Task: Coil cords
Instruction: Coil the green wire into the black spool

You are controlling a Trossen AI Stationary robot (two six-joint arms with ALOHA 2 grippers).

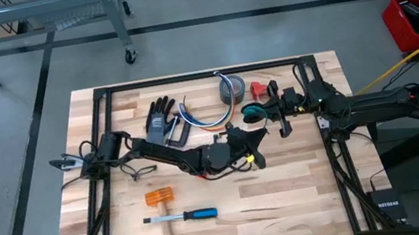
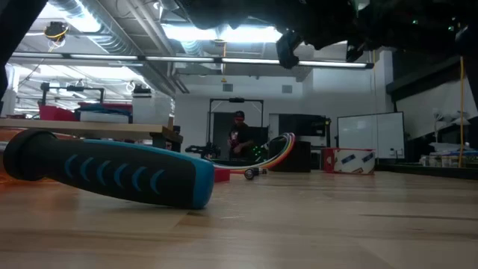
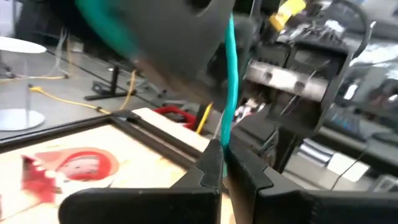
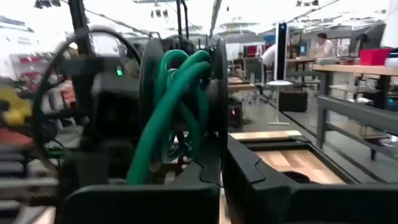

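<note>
A green cord (image 4: 177, 112) is wound in loops on a black reel (image 1: 253, 112) that is lifted over the table's far middle. My right gripper (image 4: 222, 163) comes from the right and is shut on the reel. My left gripper (image 3: 222, 152) reaches in from the left, just near of the reel (image 1: 253, 132), and is shut on a green strand. A bundle of blue, orange and white cords (image 1: 203, 117) lies curved on the table between a black glove (image 1: 160, 117) and the grey tape roll (image 1: 232, 88). My left gripper pinches a single green strand (image 3: 227, 134) between its two fingertips, its fingers about level. The strand rises from the fingers toward the reel, nearly straight. My right gripper pinches the edge of one black disc of the reel (image 4: 217, 134) between its fingers, coming level from the table's right. The reel stands on edge, clear of the table.
A small red tape ring (image 1: 258, 90) lies beside the grey roll. A hammer (image 1: 159, 199) and a blue-handled tool (image 1: 193, 215) lie near the front left; the blue handle (image 2: 112, 175) fills the low view's foreground. A black frame rims the table (image 1: 103, 92).
</note>
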